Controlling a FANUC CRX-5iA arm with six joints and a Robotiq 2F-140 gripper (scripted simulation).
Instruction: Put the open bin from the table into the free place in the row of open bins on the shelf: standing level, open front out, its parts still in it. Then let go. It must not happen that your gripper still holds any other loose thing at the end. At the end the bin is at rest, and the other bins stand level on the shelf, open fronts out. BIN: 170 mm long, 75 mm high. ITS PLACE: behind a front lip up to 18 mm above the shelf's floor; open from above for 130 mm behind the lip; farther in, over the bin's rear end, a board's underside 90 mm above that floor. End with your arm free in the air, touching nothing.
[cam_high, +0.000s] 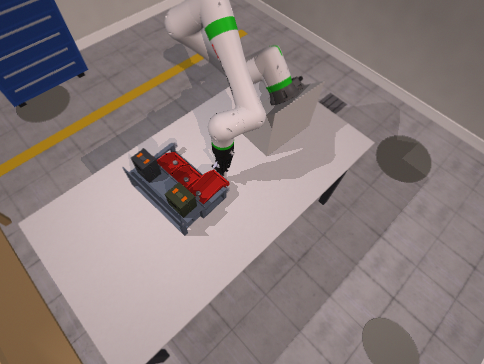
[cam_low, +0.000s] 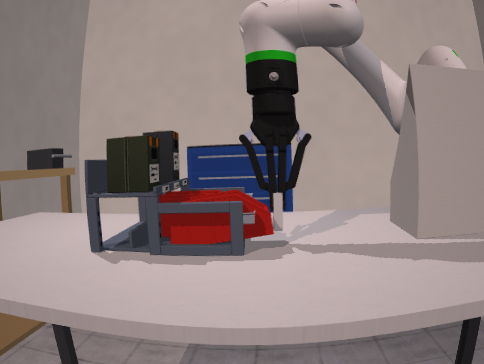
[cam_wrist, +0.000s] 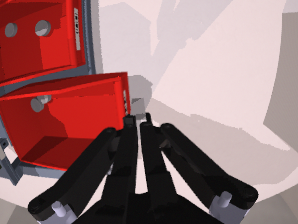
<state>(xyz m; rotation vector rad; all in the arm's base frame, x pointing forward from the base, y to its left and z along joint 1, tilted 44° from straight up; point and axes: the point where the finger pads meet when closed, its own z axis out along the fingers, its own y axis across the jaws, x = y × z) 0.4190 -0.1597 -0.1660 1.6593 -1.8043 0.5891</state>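
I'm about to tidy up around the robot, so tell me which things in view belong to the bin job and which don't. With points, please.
Part of the job:
- near red bin (cam_high: 209, 186) (cam_wrist: 75, 117)
- other red bins
- shelf (cam_low: 195, 207)
- pincer (cam_high: 223, 173) (cam_low: 278, 192) (cam_wrist: 138, 107)

Apparently not:
- blue drawer cabinet (cam_high: 42, 47) (cam_low: 225, 165)

White table (cam_high: 130, 280) (cam_low: 225, 290) (cam_wrist: 210, 80), bearing directly a grey shelf (cam_high: 159, 202) (cam_low: 155, 225) (cam_wrist: 90, 40) and, well apart, a beige block (cam_high: 292, 122) (cam_low: 445, 155).
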